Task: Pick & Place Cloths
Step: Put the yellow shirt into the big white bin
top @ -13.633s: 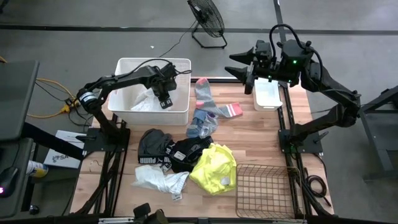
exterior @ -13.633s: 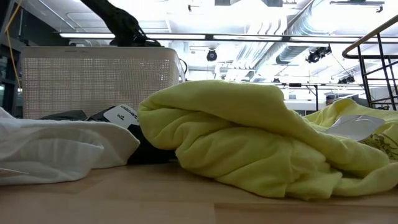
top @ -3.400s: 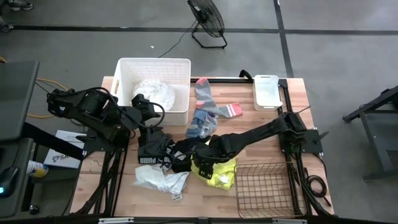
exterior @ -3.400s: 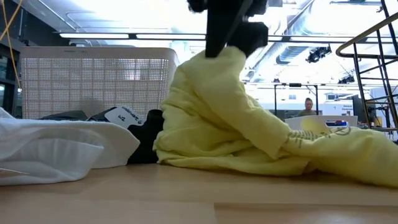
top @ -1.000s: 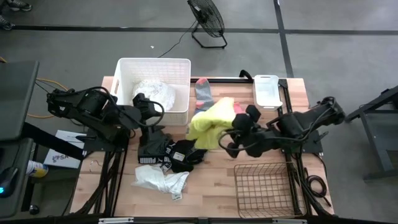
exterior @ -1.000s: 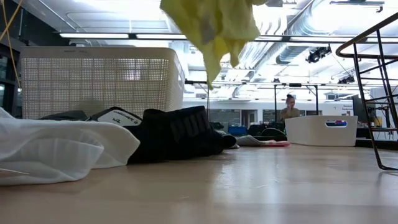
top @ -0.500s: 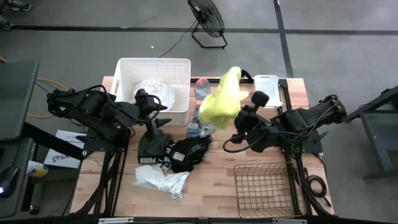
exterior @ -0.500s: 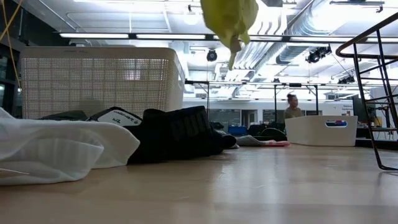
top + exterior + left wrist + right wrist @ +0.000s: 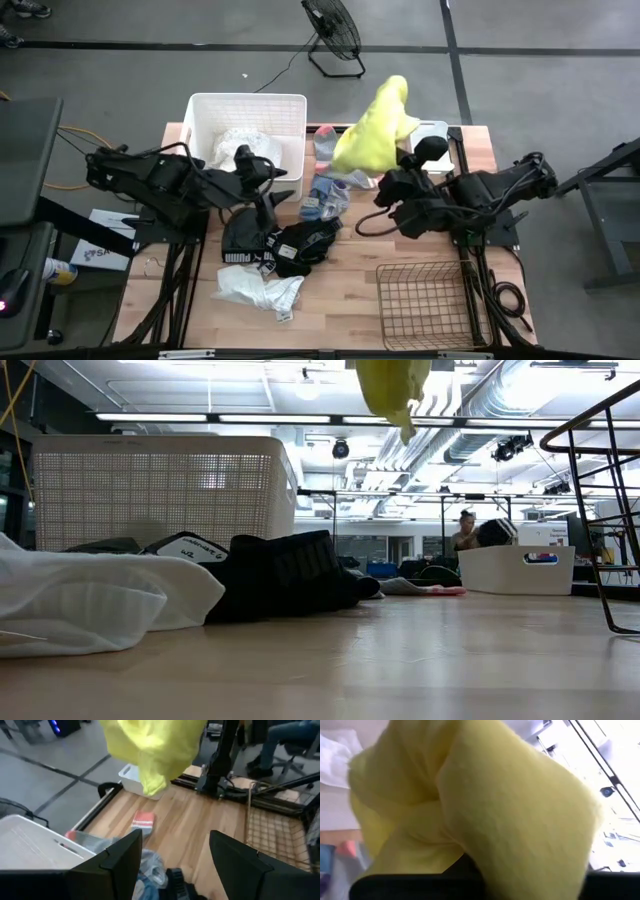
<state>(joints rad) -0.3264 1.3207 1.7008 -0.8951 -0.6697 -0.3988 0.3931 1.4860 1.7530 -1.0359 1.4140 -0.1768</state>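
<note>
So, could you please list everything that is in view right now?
Yellow cloth: one, neon yellow, held in the air above the table's far edge.
White cloth: one, white, table's near left.
Black cloths: a pile, black with white print, table middle.
Socks: a few, grey-blue and pink, beside the tub.
Tub: one, white, far left, a white cloth inside.
Tray: one, white, far right.
Basket: one, brown wire, near right.
Fan: one, black, on the floor.
Left end effector: open, over the black cloths.
Right end effector: shut on the yellow cloth.
</note>
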